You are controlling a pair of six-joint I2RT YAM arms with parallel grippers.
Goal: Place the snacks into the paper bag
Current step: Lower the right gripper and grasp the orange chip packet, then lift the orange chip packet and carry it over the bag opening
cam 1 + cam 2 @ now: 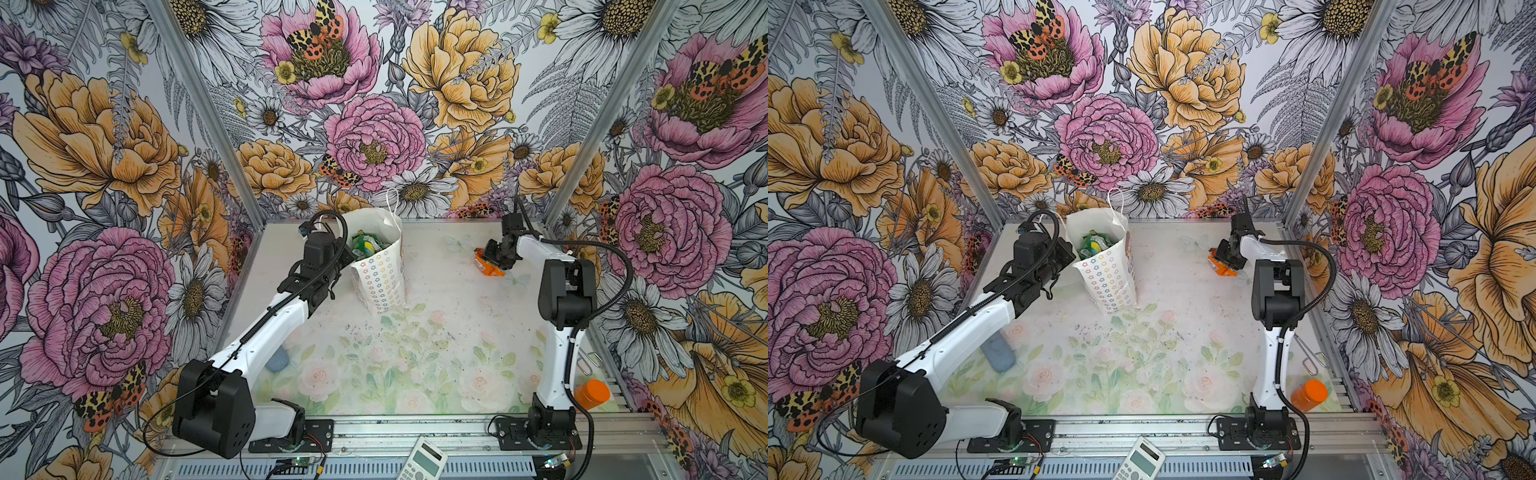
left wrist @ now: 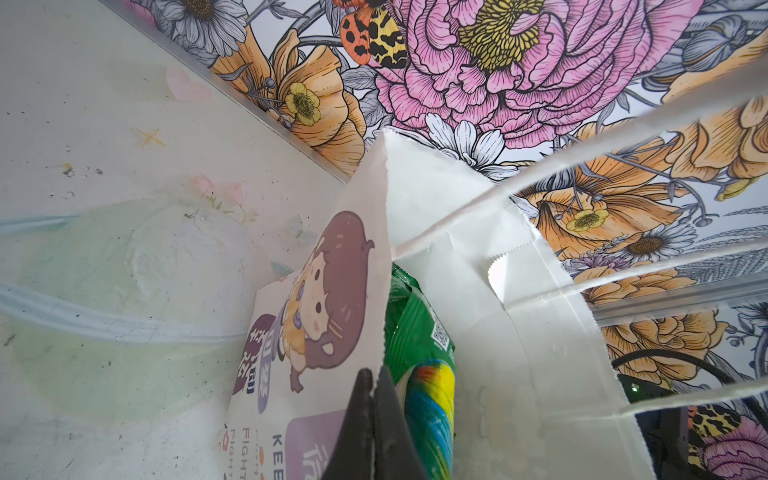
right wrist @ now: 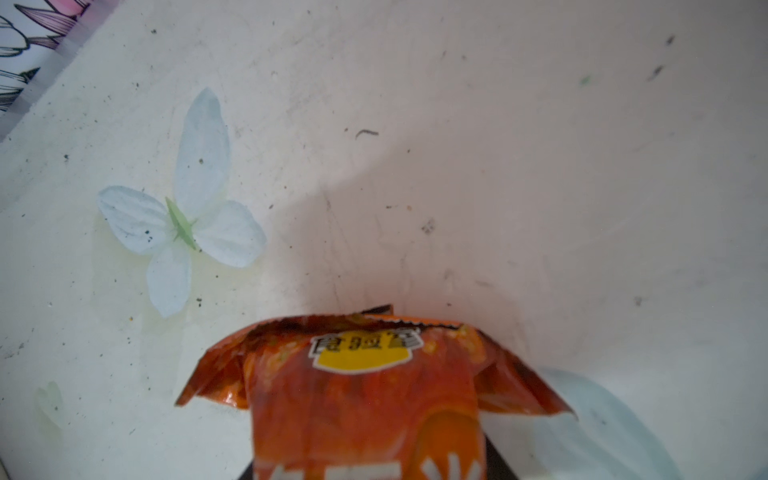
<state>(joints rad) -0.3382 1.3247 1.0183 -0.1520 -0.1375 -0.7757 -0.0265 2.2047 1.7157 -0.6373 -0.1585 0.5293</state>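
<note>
- Grip first: my left tool [image 2: 374, 419] is pressed together on the upper edge of the paper bag [image 1: 380, 282], pinching the wall with the cartoon girl print.
- Just inside that wall, the left wrist view shows a green packet [image 2: 415, 332]. In both top views, green and yellow snacks [image 1: 365, 247] fill the open mouth.
- The bag stands at the back of the tabletop [image 1: 436, 307], left of the middle, with its flower-patterned narrow side toward the camera and one cord handle [image 1: 392, 201] sticking up.
- My right tool [image 1: 492, 262] is closing on an orange snack [image 3: 365, 399], whose crinkled end flares out past the tool.
- That packet is near the back right, well apart from the bag; I cannot tell whether it touches the tabletop.
- Farther out, an orange canister [image 1: 590, 395] sits by my right arm's base and a calculator [image 1: 424, 459] lies on the front rail [image 1: 415, 428].
</note>
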